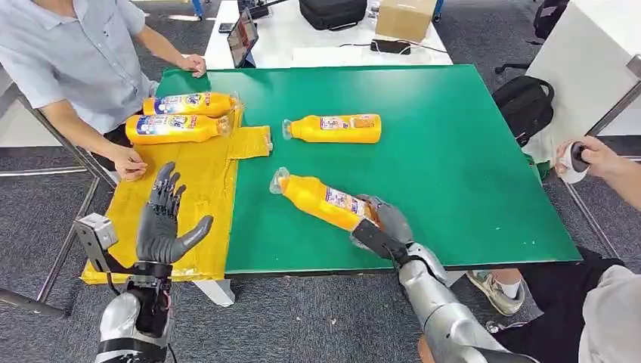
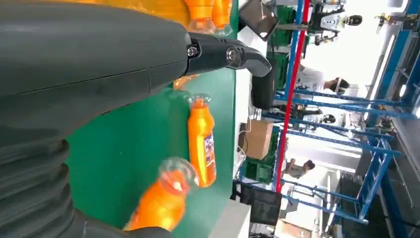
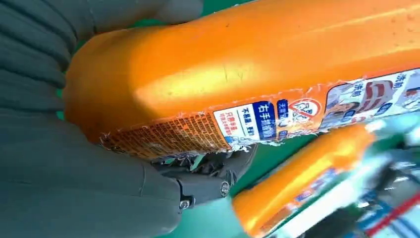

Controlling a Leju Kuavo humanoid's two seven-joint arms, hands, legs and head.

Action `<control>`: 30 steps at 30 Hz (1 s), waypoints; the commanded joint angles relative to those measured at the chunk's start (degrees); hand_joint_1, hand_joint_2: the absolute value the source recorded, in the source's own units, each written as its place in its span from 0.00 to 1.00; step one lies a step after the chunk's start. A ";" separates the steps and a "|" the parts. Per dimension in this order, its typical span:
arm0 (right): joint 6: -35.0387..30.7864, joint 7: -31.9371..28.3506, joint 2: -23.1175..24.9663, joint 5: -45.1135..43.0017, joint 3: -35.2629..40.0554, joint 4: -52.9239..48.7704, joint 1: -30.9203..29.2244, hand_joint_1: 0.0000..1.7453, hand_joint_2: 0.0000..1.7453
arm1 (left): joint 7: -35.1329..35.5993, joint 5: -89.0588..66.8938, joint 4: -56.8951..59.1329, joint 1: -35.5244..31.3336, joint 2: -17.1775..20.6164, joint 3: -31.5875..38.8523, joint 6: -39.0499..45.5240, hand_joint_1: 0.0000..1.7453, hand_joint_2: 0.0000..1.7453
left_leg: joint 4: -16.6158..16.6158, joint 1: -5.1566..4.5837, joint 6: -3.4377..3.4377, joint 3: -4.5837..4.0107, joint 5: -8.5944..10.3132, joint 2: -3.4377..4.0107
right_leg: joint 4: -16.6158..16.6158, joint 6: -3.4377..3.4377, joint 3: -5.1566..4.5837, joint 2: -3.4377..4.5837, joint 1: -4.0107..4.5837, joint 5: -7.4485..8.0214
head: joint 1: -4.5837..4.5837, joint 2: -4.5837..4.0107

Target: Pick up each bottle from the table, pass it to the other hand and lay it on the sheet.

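An orange bottle lies slanted on the green table, and my right hand grips its base end; the right wrist view has the bottle pressed against my palm with dark fingers curled beneath it. A second orange bottle lies farther back on the green top, also seen as a bottle in the left wrist view. Two more bottles lie side by side on the yellow sheet. My left hand is raised over the sheet's near part, fingers spread, holding nothing.
A person at the far left rests one hand on the sheet and another at the table's back corner. A second person's hand holds something at the right edge. A backpack sits on the floor right of the table.
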 commanded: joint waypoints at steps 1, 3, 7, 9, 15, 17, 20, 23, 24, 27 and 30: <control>6.46 -1.19 7.00 -15.23 0.11 -33.59 12.64 1.00 1.00 | -0.35 -3.94 -9.54 8.01 -3.25 -0.07 -1.45 0.00 1.00 | 0.09 0.05 -0.05 -0.24 -0.08 0.11 | 0.09 -0.10 -0.26 0.07 0.06 -0.04 | 0.00 0.00; 7.27 -0.37 7.71 -16.37 1.63 -39.05 15.04 1.00 1.00 | -2.78 -5.65 -8.72 10.71 -2.68 -2.40 -1.36 0.00 1.00 | -0.03 0.00 -0.05 -0.19 -0.09 0.04 | 0.00 -0.10 -0.20 0.03 0.01 -0.08 | 0.00 0.00; 8.24 -0.68 8.62 -17.09 5.23 -44.84 18.15 1.00 1.00 | -3.66 -7.07 -7.12 13.26 -2.76 -6.73 -3.06 0.00 1.00 | 0.04 0.07 -0.06 -0.19 -0.19 0.05 | 0.01 -0.14 -0.16 0.02 0.08 -0.15 | 0.00 0.00; 8.58 -0.58 8.85 -16.91 7.00 -46.10 19.07 1.00 1.00 | -3.86 -7.48 -6.72 13.57 -2.82 -8.18 -3.05 0.00 1.00 | 0.05 0.02 -0.05 -0.43 -0.09 -0.04 | 0.05 -0.11 -0.41 -0.08 0.02 -0.10 | 0.02 0.00; 7.70 0.37 9.32 -14.37 13.28 -43.63 19.70 1.00 1.00 | -3.54 -7.46 -4.82 12.28 -1.74 -13.96 -4.54 0.00 1.00 | -0.03 -0.02 -0.03 -0.51 0.00 -0.05 | -0.02 -0.07 -0.51 -0.08 -0.05 -0.02 | 0.00 0.00; 7.23 -0.49 9.39 -12.28 17.97 -41.20 19.85 1.00 1.00 | -2.71 -8.13 -3.98 11.49 -0.88 -16.15 -4.25 0.00 1.00 | -0.04 -0.01 -0.03 -0.52 0.00 -0.01 | -0.04 -0.07 -0.51 -0.03 -0.04 0.00 | -0.02 0.00; 6.69 -0.69 9.84 -12.14 18.41 -41.07 20.18 1.00 1.00 | -2.67 -8.10 -3.82 11.45 -0.90 -16.27 -4.19 0.00 1.00 | -0.07 0.00 -0.05 -0.44 0.00 -0.01 | -0.07 -0.11 -0.44 -0.05 -0.01 -0.02 | 0.00 0.00; 7.68 -1.07 9.91 -12.30 21.61 -40.21 20.61 1.00 1.00 | -2.59 -7.96 -3.82 11.33 -0.62 -16.58 -3.89 0.00 1.00 | -0.09 0.00 -0.04 -0.43 0.00 -0.02 | -0.09 -0.09 -0.43 -0.05 -0.02 -0.02 | -0.02 0.00; 8.07 -1.37 10.17 -12.30 23.56 -39.27 20.77 1.00 1.00 | -2.54 -7.64 -3.82 11.22 -0.74 -16.67 -3.77 0.00 1.00 | -0.07 0.03 -0.05 -0.41 -0.02 0.03 | -0.09 -0.11 -0.41 -0.01 0.02 -0.02 | -0.02 0.00; 6.48 -1.72 10.63 -11.89 29.16 -35.83 20.76 1.00 1.00 | -2.46 -2.25 -3.62 10.34 -1.20 -16.70 -5.92 0.00 1.00 | -0.09 0.03 -0.05 -0.38 -0.03 0.08 | -0.11 -0.11 -0.39 0.05 0.02 0.00 | -0.02 0.00; 5.83 -1.78 10.80 -11.85 29.59 -35.36 20.74 1.00 1.00 | -2.35 -2.09 -3.60 10.22 -1.14 -16.86 -5.96 0.00 1.00 | -0.10 0.03 -0.05 -0.44 0.00 0.04 | -0.11 -0.09 -0.43 0.00 0.02 0.02 | 0.00 0.00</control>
